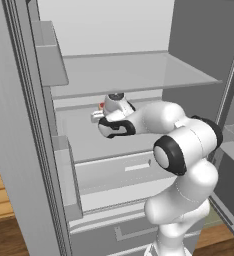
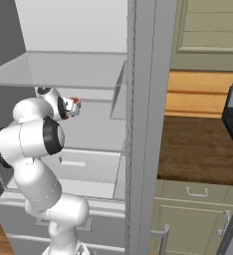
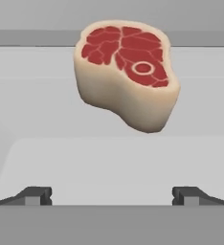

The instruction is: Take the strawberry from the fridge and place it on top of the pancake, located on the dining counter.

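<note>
Gripper (image 3: 111,196) spread wide, empty, inside fridge (image 1: 139,75), facing meat slab (image 3: 126,72) (red-topped)

fridge (image 1: 114,75) is open: tall, light grey outside, pale inside, glass shelf across the upper part, drawers below it. Left door swung out, grey bins on its inner face. Right door open too, seen edge-on in the right base view, bar handle low on its front. Strawberry: can't confirm. There's a small red spot on the fridge's middle shelf in the base views, but the hand view shows a pale block with a marbled red top (image 3: 126,72) there, not a berry.
</note>
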You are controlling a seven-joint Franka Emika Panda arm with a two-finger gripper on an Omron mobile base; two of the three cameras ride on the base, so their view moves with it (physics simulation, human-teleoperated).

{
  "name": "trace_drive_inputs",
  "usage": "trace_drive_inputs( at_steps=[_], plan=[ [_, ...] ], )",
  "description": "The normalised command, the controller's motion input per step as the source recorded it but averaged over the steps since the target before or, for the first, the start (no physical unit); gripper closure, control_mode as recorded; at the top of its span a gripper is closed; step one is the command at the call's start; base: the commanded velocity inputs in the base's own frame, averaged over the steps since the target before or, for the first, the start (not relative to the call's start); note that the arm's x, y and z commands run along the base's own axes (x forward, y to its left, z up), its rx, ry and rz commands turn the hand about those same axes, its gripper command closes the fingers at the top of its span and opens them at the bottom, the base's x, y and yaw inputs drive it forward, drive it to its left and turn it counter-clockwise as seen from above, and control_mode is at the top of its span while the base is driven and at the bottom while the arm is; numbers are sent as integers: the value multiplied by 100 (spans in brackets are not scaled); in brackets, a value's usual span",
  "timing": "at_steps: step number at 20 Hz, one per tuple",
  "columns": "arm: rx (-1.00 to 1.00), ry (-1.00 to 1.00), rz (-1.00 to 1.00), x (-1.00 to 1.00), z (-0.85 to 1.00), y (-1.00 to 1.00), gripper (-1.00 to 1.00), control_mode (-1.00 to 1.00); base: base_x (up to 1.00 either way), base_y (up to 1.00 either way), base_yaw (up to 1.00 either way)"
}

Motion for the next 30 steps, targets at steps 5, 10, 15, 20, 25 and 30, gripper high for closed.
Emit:
trace_drive_inputs(
  at_steps=[5, 10, 15, 20, 25, 30],
  plan=[
    [0, 0, 0, -2, -29, 0, -100, -100, 0, 0, 0],
    [0, 0, 0, -8, -35, 0, -100, -100, 0, 0, 0],
    [0, 0, 0, -12, -31, 0, -100, -100, 0, 0, 0],
    [0, 0, 0, -22, -25, 0, -100, -100, 0, 0, 0],
    [0, 0, 0, -15, -27, 0, -100, -100, 0, 0, 0],
    [0, 0, 0, 0, -24, -2, 100, -100, 0, 0, 0]
  ],
)
